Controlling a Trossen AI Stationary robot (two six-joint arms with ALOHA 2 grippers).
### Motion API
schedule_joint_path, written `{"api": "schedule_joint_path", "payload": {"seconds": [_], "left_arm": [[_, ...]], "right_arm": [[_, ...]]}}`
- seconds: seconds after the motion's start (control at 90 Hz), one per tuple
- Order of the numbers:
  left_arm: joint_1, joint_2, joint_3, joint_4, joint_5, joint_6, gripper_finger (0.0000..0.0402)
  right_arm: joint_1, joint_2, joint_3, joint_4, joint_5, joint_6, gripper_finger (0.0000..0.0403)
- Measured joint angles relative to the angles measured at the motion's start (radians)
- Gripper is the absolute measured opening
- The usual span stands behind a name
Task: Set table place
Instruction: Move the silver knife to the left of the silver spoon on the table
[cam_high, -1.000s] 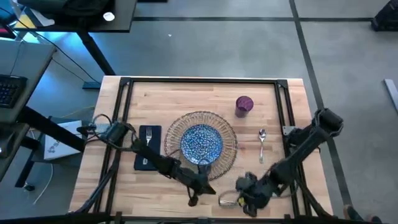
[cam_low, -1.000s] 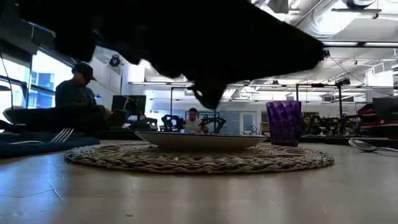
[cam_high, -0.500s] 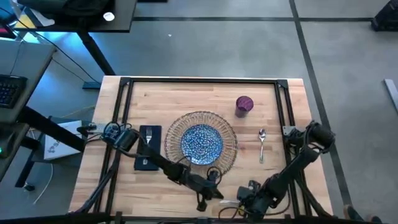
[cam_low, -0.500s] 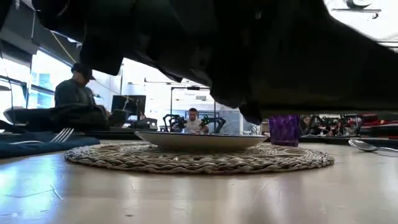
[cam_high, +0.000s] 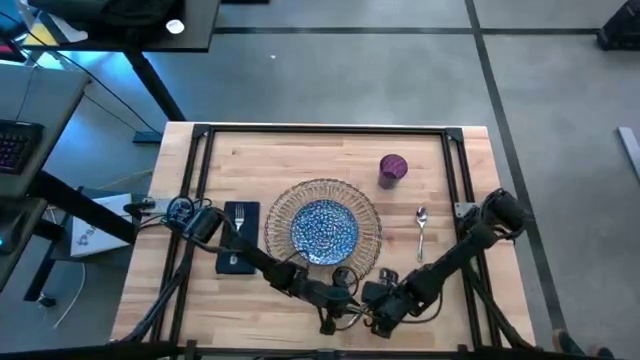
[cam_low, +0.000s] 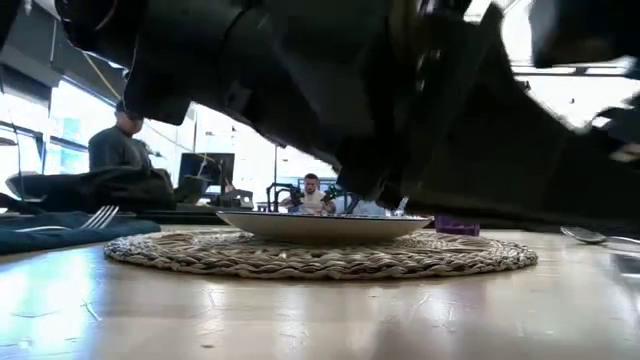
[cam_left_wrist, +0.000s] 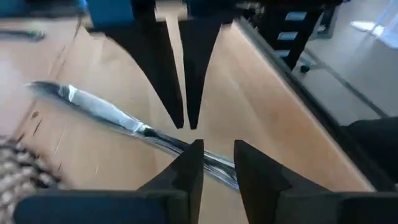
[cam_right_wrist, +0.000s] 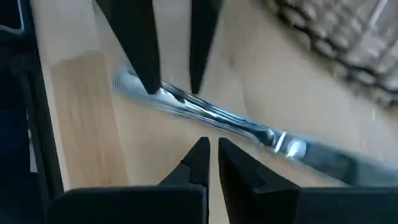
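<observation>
Knife (cam_left_wrist: 118, 118) lay flat on the table (cam_high: 300, 150), low in the centre of the high view, just below the mat (cam_high: 370, 250). The left gripper (cam_left_wrist: 217, 146) straddled its handle, fingers apart, not clamped. The right gripper (cam_right_wrist: 212, 144) faced it beside the handle, fingers nearly closed, empty. Placing the knife looked to be the step in hand; next came a firm grasp and a carry toward the spoon (cam_high: 422, 230). One knife, spoon, fork (cam_high: 239, 222), napkin (cam_high: 252, 212), plate (cam_high: 324, 228), mat, cup (cam_high: 392, 168).
</observation>
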Motion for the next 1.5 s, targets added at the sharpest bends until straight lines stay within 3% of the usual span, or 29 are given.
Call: {"api": "schedule_joint_path", "payload": {"seconds": [0.178,0.389,0.7,0.811,1.111,1.267,1.5], "left_arm": [[-0.003,-0.024,0.0,-0.042,-0.016,-0.028,0.0094],[-0.024,-0.019,0.0,-0.048,-0.022,-0.039,0.0104],[-0.041,-0.002,-0.001,-0.074,-0.109,-0.08,0.0104],[-0.038,-0.04,-0.001,-0.186,-0.085,-0.076,0.0104],[-0.031,-0.154,-0.001,-0.541,-0.12,-0.072,0.0104],[-0.032,-0.162,-0.001,-0.566,-0.104,-0.072,0.0104],[-0.042,-0.162,-0.027,-0.526,-0.106,-0.078,0.0104]], "right_arm": [[-0.015,-0.022,0.08,-0.143,0.047,-0.06,0.0],[-0.002,-0.049,0.098,-0.327,0.065,0.01,0.0],[0.025,0.059,0.07,0.001,-0.031,-0.015,0.0],[0.021,0.112,0.068,0.1,-0.049,-0.031,0.0],[-0.043,0.161,0.068,0.337,0.04,-0.146,0.0],[-0.054,0.091,0.068,0.21,0.027,-0.171,0.0],[0.013,-0.043,0.069,-0.24,0.118,0.002,0.0]]}}
